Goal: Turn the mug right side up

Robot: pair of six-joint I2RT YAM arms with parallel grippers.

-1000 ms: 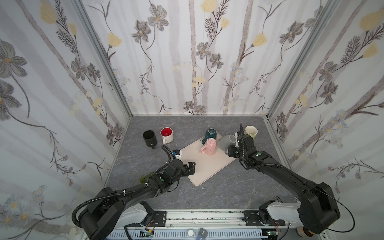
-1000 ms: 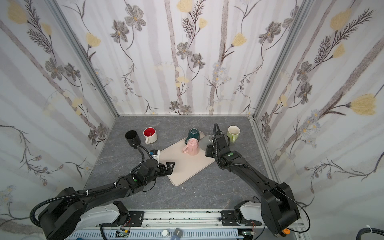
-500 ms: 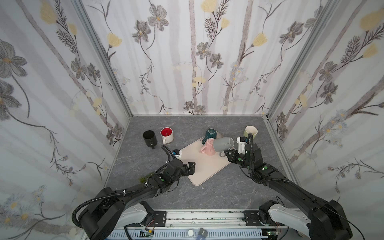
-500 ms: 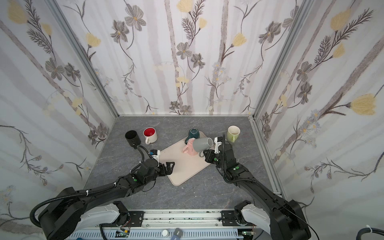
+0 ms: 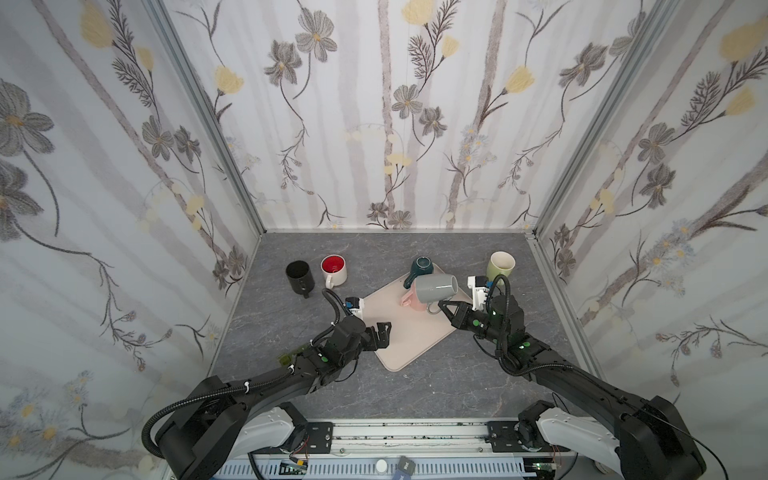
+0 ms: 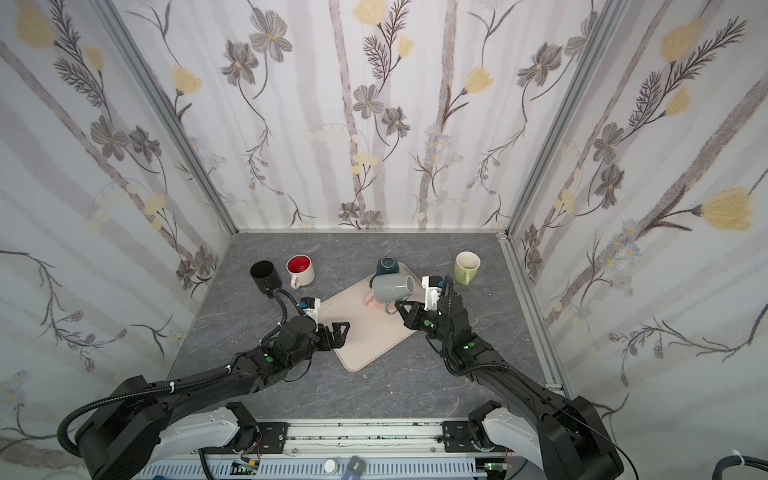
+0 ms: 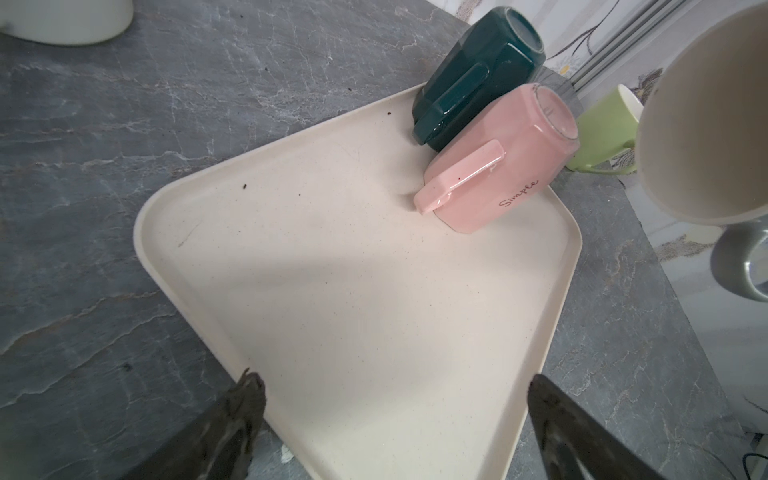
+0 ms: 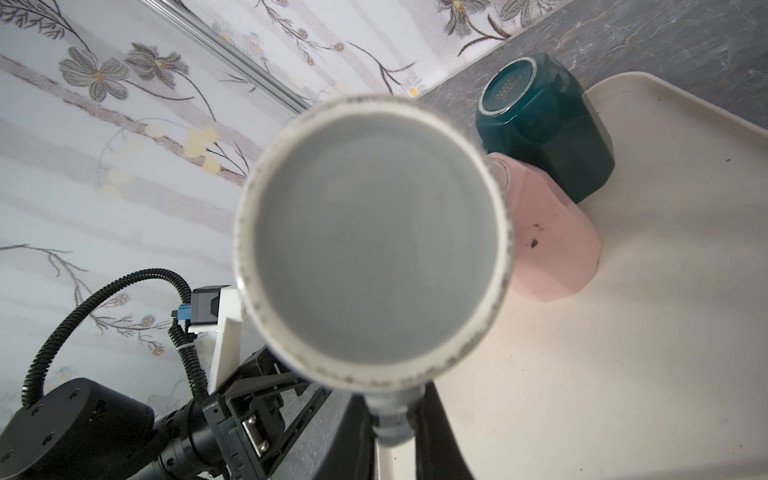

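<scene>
My right gripper (image 5: 442,307) is clamped on the handle of the grey mug (image 5: 435,289), which hangs on its side above the tray's (image 5: 411,345) 1 o'clock corner. My left gripper (image 5: 384,332) stands wide over the tray's 8 o'clock edge. Only the left wrist view shows the mug's cream inside and "Simple" written on the pink mug (image 7: 498,166).

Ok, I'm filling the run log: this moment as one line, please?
right jaws: shut on grey mug handle | grey mug: airborne, on its side | left jaws: open, at tray corner
</scene>
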